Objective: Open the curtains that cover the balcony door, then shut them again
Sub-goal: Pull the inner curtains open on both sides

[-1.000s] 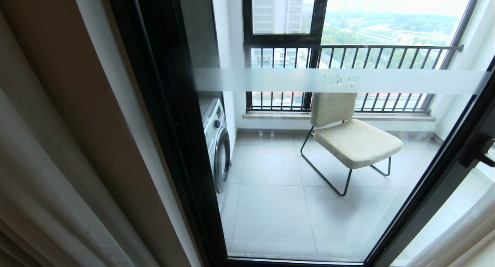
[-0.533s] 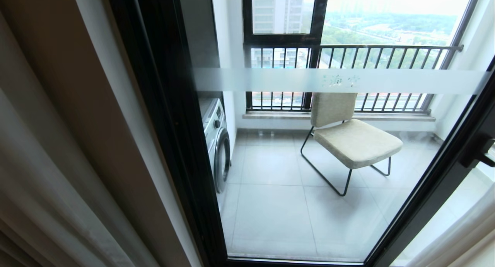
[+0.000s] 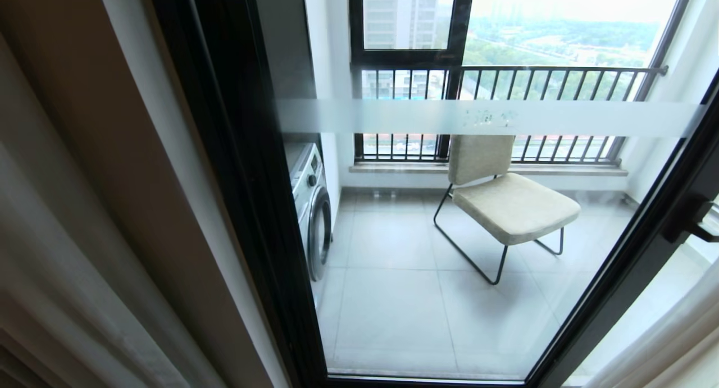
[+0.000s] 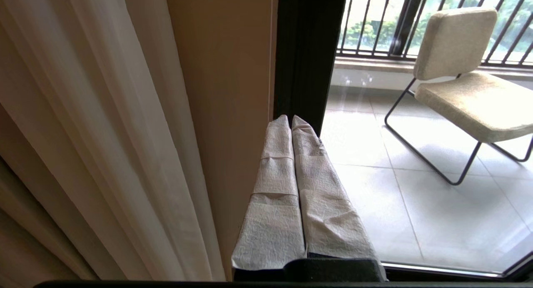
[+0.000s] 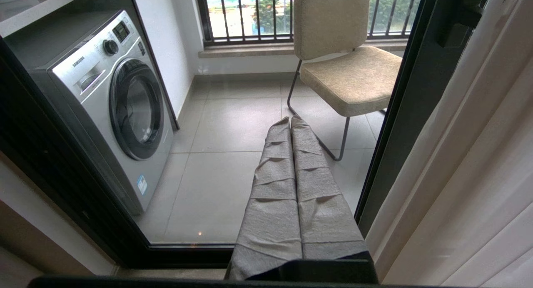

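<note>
Curtains point(image 3: 62, 275) hang drawn back to both sides of the balcony door point(image 3: 449, 118), the pale pleated folds gathered at the left edge of the head view and a second bunch point(image 3: 663, 343) at the lower right corner, so the black-framed glass stands uncovered between them. A frosted band point(image 3: 483, 118) with small characters runs across the pane, and a black handle point(image 3: 688, 222) sits on the right-hand frame. Through the glass lies a tiled balcony floor point(image 3: 393, 309), an outer window with railing bars point(image 3: 505, 79), a silver washing machine point(image 3: 314, 208) against the left wall and a beige cushioned chair point(image 3: 505, 197) on a thin black frame near the railing. The left gripper point(image 4: 290, 120) points at the door's left frame beside the left folds, its cloth-wrapped fingers pressed together and empty. The right gripper point(image 5: 290, 121) faces the pane near the right folds, likewise closed on nothing
</note>
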